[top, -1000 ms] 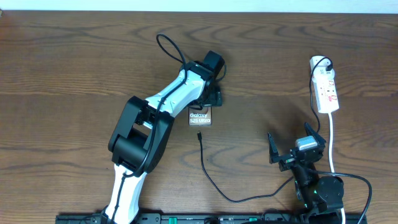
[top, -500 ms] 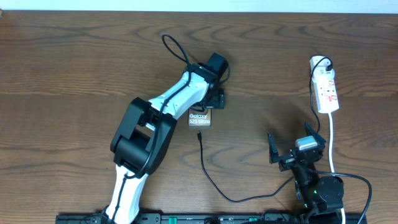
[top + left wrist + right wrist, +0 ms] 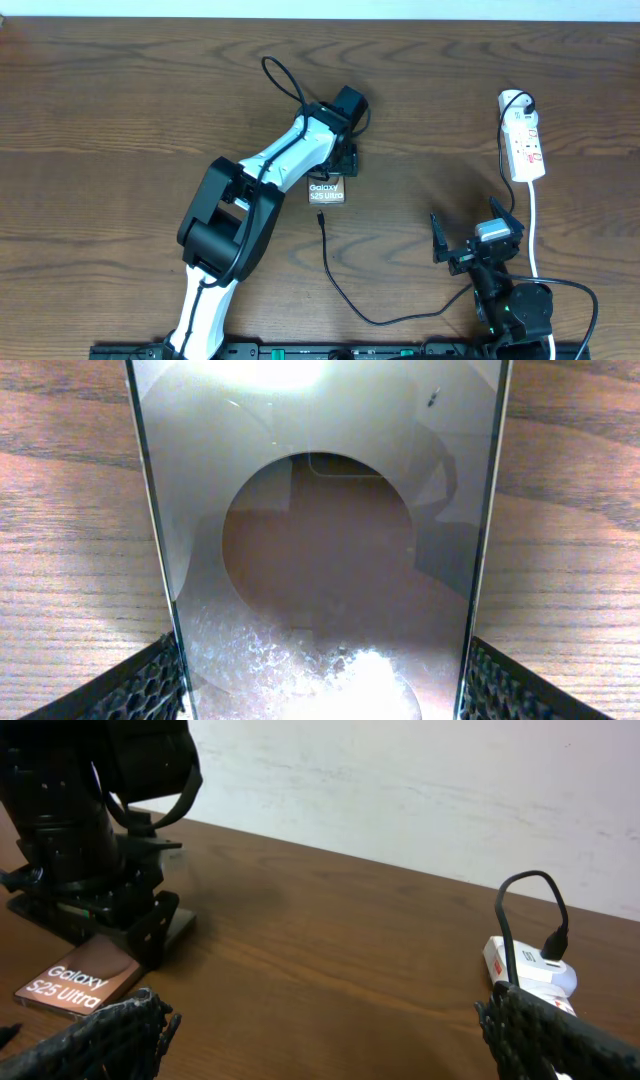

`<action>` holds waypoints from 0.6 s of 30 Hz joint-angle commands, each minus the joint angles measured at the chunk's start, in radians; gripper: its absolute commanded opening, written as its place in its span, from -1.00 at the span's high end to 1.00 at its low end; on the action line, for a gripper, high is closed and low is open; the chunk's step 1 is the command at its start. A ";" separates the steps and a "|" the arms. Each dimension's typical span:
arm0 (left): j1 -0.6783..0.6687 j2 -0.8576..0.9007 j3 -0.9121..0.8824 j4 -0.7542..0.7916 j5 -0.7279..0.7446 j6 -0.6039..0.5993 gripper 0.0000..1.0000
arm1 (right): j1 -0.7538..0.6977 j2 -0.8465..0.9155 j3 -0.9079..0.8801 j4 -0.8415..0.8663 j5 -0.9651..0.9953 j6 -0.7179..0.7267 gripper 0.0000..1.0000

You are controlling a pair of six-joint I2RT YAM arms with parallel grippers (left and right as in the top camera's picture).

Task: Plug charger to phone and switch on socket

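Observation:
The phone (image 3: 326, 191) lies flat on the table with white "Galaxy" lettering facing up. It fills the left wrist view (image 3: 320, 510). My left gripper (image 3: 340, 162) is closing on the phone's far end, with a jaw on each long edge (image 3: 320, 685). The charger cable (image 3: 335, 285) curves across the table. Its connector tip (image 3: 319, 216) lies just short of the phone's near end, apart from it. The socket strip (image 3: 525, 145) lies at the far right with a black plug in its far end. My right gripper (image 3: 475, 238) is open and empty, near the front right.
The strip's white cord (image 3: 533, 225) runs down past my right arm. In the right wrist view the phone (image 3: 75, 985) is at the left under my left gripper (image 3: 100, 890), and the strip (image 3: 530, 965) is at the right. A white wall stands behind the table.
My left gripper has shifted slightly right and toward the front with the phone, bringing its near end closer to the cable tip. The right arm has not moved.

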 commanded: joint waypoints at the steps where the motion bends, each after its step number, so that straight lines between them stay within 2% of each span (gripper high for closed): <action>1: 0.017 0.001 -0.038 -0.015 0.070 0.005 -0.56 | 0.000 -0.006 -0.001 -0.003 0.000 -0.010 -0.99; 11: 0.057 -0.106 -0.037 -0.079 0.101 0.008 -0.54 | 0.000 -0.006 -0.001 -0.003 0.000 -0.011 -0.99; 18: 0.077 -0.154 -0.037 -0.085 0.206 0.055 -0.54 | 0.000 -0.006 -0.001 0.003 -0.060 -0.010 -0.99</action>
